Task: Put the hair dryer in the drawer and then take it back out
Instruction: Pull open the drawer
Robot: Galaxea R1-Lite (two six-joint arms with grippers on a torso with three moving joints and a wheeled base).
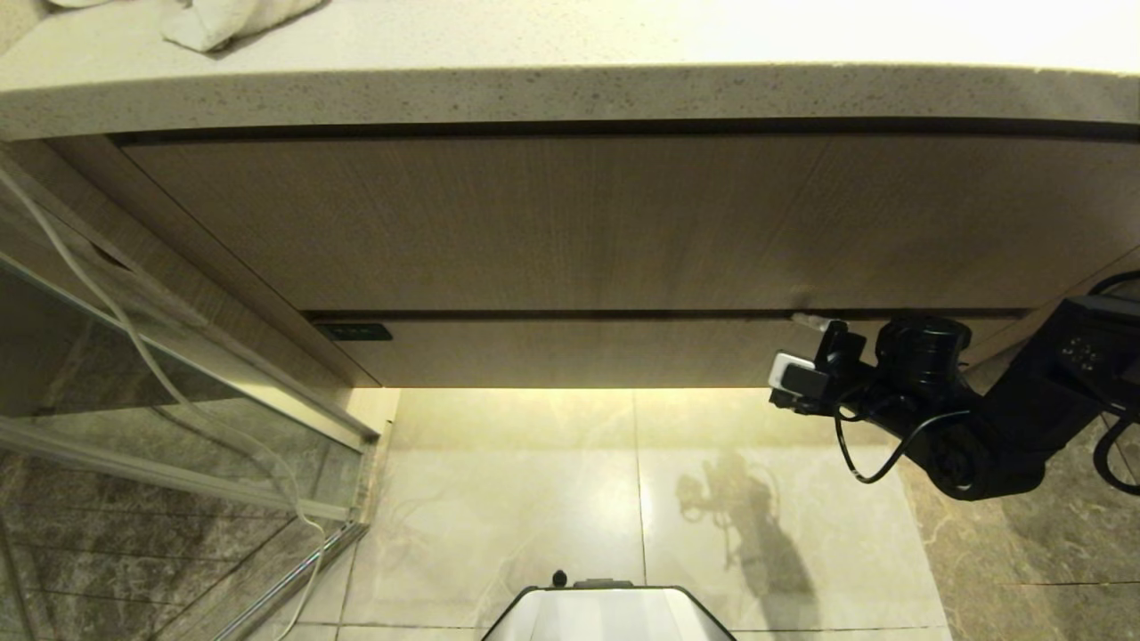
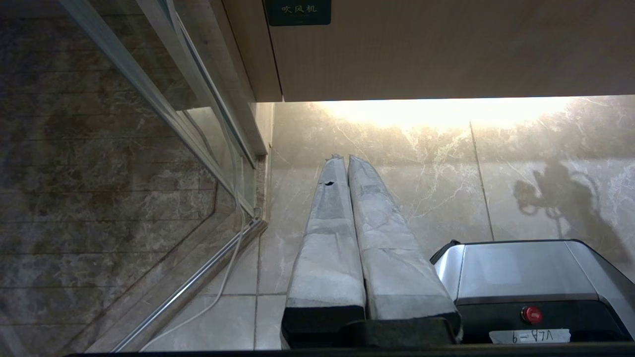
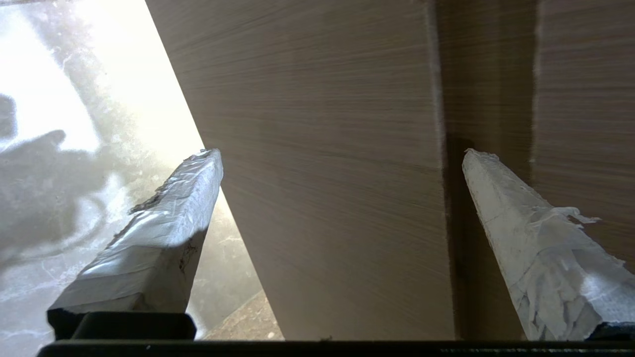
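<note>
Your right gripper (image 3: 342, 153) is spread wide, straddling the shut drawer (image 1: 570, 352) front under the bench (image 1: 570, 89), left gripper (image 2: 346, 158) pressed together over the floor (image 1: 534, 499), no hair dryer visible.

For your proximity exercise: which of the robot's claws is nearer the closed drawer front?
Right. The right claw, open, straddles the drawer front; the left claw, shut, hangs higher, over the floor.
</note>
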